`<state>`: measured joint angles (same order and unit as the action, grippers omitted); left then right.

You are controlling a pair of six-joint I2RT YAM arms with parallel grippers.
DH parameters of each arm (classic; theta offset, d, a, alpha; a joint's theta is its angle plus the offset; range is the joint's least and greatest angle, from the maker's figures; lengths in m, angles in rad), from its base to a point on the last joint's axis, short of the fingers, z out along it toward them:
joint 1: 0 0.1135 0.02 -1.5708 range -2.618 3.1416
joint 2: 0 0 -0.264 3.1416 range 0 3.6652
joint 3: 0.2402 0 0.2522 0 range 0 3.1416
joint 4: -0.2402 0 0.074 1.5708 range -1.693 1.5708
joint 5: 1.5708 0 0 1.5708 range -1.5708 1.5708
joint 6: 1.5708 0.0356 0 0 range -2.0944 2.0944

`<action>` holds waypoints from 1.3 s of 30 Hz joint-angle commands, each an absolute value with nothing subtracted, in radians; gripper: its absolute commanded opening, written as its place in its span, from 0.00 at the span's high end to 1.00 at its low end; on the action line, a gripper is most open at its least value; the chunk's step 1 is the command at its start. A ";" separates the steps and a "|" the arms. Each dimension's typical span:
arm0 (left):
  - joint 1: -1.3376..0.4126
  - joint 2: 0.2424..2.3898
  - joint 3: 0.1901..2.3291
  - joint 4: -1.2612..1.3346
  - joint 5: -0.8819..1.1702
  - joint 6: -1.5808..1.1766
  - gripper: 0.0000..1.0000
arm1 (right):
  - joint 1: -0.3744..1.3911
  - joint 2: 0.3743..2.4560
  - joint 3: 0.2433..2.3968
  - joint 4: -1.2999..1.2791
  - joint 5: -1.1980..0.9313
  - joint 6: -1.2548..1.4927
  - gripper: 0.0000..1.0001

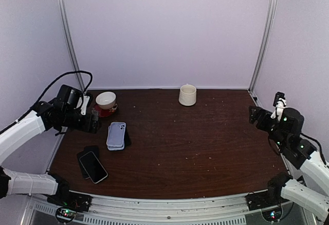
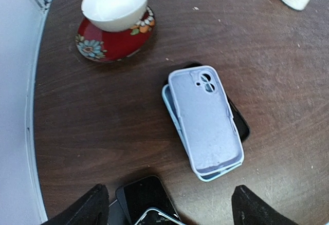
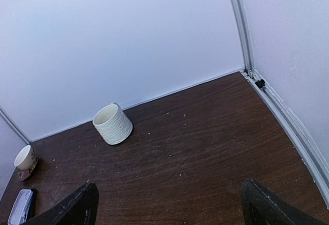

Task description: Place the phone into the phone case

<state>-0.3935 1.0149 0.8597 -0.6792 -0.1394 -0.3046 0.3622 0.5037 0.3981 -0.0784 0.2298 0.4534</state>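
Left tool [image 1: 94, 121] released near the case [image 2: 205, 122], table's [image 1: 205, 148] left edge.
Grip the phone [image 1: 93, 167] across its long sides, I'd say; right tool [image 3: 172, 209] released too.

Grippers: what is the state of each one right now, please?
Left gripper: open, holding nothing.
Right gripper: open, holding nothing.

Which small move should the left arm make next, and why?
Probably lower the open left gripper toward the black phone at the front left: the gripper hangs empty close by, and the phone lies bare nearby, not yet in a case.
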 commanded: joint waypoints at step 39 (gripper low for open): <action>-0.359 1.566 0.998 -0.584 0.085 -0.732 0.53 | 0.672 1.307 0.916 -0.232 0.032 0.224 0.01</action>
<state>-0.3634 1.4807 0.9310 -0.6441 0.0696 -0.7784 0.6575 1.2865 0.8688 -0.2028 -0.0002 0.2462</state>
